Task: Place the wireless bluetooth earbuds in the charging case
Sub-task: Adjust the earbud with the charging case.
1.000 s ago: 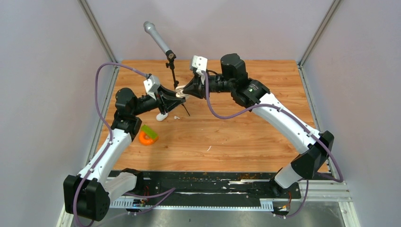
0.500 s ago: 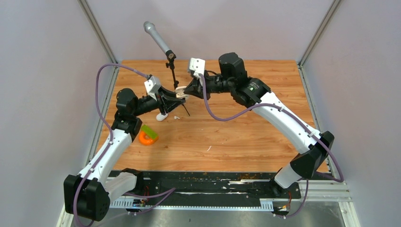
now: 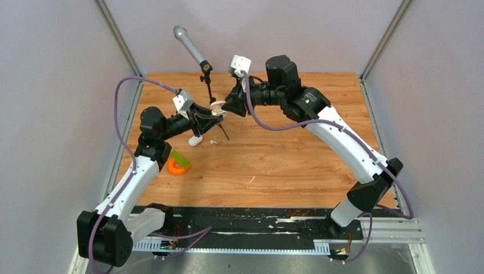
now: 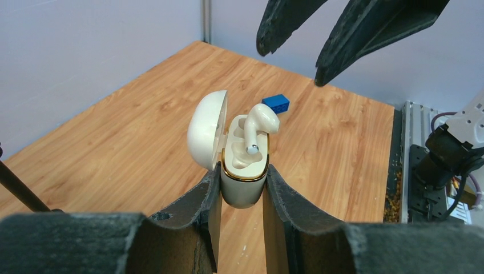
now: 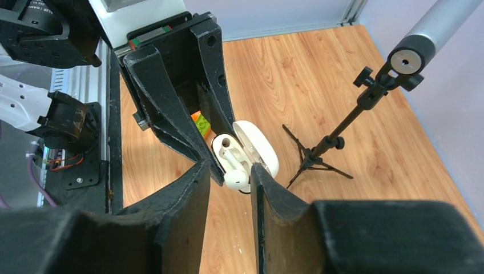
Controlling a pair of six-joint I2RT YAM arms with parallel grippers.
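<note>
- The light-brown wood-grain table [image 3: 297,160] fills the floor of the workspace between pale walls; both arms reach over its far half.
- A grey microphone on a thin black tripod stand [image 3: 194,48] stands near the far edge, just behind the spot where the two arms meet.
- The left gripper [image 4: 242,178] is held up off the table with its black fingers pressed onto the two sides of the smooth white oval clamshell charging case [image 4: 242,194]; the case sits upright in that pinch, its lid [image 4: 205,128] swung open to one side, a gold rim around its mouth.
- The right gripper [image 4: 292,63] hangs just beyond the open case; its fingers are spread and hold nothing, their tips apart from the case and from the bud.
- An orange ring with a green block on it [image 3: 178,162] lies on the table near the left arm, well apart from the case.
- A small blue rectangular block [image 4: 275,103] lies on the table beyond the case.
- One glossy white short-stemmed earbud [image 4: 258,125] lies across the tan-tinted interior; its rounded head sticks up above the rim, tilted away from the lid.
</note>
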